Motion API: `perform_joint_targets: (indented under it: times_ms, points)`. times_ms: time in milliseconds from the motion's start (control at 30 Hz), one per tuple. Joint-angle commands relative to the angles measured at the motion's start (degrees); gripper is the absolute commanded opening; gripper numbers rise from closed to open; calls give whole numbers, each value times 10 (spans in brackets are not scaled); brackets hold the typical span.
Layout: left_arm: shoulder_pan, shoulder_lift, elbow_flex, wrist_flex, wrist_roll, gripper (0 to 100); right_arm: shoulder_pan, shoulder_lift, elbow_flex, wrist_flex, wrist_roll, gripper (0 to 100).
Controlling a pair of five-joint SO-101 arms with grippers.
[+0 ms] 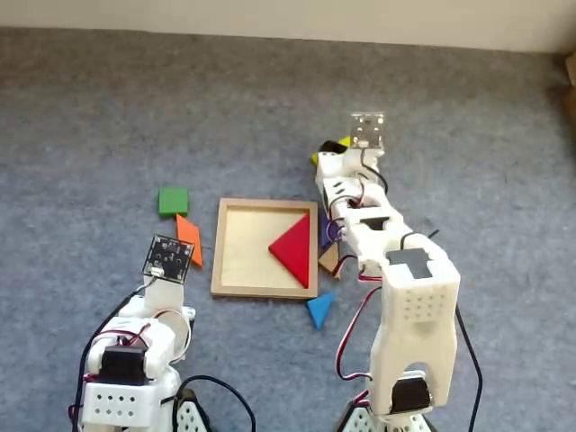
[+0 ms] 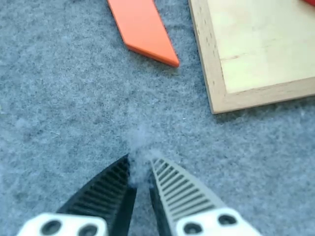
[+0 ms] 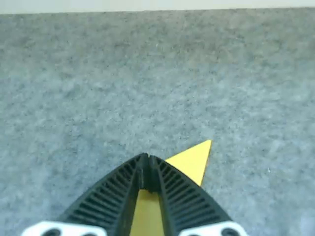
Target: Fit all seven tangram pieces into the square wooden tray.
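The square wooden tray lies at the table's middle and holds a red triangle against its right side. My right gripper is shut, fingertips touching, just over a yellow triangle beyond the tray's far right corner. My left gripper is all but shut on nothing, over bare carpet near the tray's front left corner. An orange parallelogram lies just ahead of it. A green square sits farther left, and a blue triangle lies in front of the tray.
A purple piece and a brown piece lie at the tray's right edge, partly under the right arm. Grey carpet covers the table, with open room at the far left and far right.
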State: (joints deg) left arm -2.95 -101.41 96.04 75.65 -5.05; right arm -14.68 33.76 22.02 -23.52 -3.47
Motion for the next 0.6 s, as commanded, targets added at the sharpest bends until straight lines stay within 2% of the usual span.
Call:
perform_joint_targets:
  times_ms: [0, 133, 400, 567]
  points:
    - [-5, -29, 11, 4, -4, 6, -9, -14, -5, -15, 7, 5]
    - [-5, -29, 11, 4, -4, 6, -9, -14, -4, 20, 7, 5]
    - [-5, -29, 11, 4, -4, 6, -6, -18, -35, 290, 9, 5]
    - [-5, -29, 11, 4, -4, 6, -5, -70, -51, 413, 91, 5]
